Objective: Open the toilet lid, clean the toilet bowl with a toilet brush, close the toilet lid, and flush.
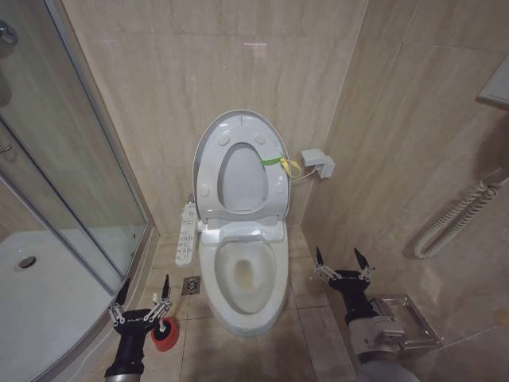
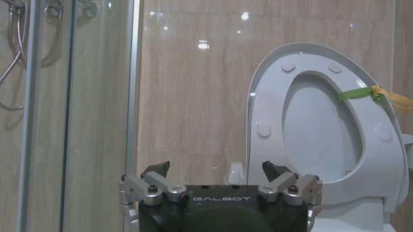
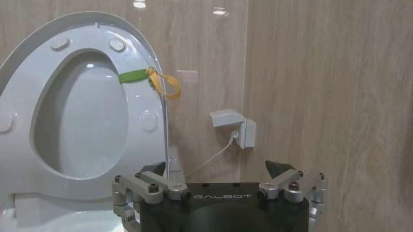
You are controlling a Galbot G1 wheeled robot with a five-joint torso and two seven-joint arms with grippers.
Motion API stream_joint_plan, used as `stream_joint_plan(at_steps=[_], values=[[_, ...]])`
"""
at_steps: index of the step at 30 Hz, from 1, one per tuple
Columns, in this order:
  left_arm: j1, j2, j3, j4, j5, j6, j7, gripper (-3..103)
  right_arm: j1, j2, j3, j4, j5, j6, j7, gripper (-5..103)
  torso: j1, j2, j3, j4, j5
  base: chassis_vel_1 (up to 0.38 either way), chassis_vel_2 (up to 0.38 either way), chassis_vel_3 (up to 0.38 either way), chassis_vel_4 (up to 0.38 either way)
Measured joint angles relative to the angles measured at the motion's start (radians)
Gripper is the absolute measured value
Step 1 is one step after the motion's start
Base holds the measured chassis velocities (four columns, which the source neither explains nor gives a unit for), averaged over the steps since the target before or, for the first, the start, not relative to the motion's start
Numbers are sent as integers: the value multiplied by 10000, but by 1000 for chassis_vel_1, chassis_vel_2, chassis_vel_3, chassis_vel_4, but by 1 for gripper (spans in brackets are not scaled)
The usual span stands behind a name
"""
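**Lid up, brush not yet taken**

One toilet lid (image 1: 238,135) raised, frame centre; one toilet bowl (image 1: 245,274) below it. One toilet brush (image 1: 165,334), lower left; probably light and stiff, so grip the handle. Left gripper (image 1: 143,296) beside it, released. Right gripper (image 1: 342,260), lower right, released.

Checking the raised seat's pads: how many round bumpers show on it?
4 on the seat: two near its top, two lower down, one each side. None looks hidden.
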Motion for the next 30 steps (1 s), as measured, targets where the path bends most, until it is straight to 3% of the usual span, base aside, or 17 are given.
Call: stream_joint_plan(at_steps=[30], values=[[-32,14,-90,-8,-2,-74,49,97,0,0,0,0,0,0,0,100,0,0,0,0,0,0,0,0,0]])
